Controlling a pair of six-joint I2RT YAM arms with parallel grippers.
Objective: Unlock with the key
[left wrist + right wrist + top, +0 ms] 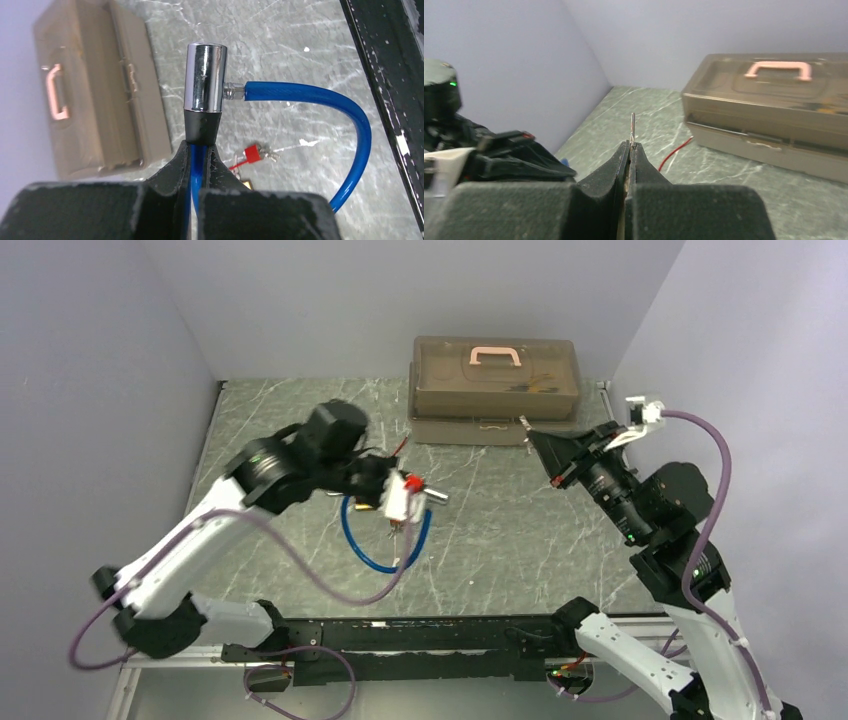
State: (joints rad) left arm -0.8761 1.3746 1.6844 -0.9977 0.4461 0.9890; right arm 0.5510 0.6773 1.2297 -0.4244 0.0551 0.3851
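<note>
The task is at its midpoint, judging by how things lie: both pieces are in hand, but they have not met.

The left pincer [201, 150] is clamped narrow on the black neck of the lock [205, 77], with the blue cable [310, 93] running down between its fingers. The chrome cylinder stands out beyond the fingertips. The cable leaves the cylinder's side, loops round and trails toward the desk [480, 530].

The right pincer [631, 150] is pressed shut on the key [632, 125], whose thin metal blade pokes out past the fingertips. In the top view this arm is over the right part of the desk, in front of the toolbox [497, 390], and its tip points to the back left, toward the toolbox.

A clear gap separates the key from the lock, so nothing has been inserted. The cable's end is seated in the cylinder, which suggests the lock is fastened. The keyhole does not show in any view (it is probably in the cylinder's far end, though that is a guess).

What remains is most of the fine work:
- bring the two pincers together;
- line the blade up with the keyhole and push it in;
- turn the key until the cable end comes free.
</note>
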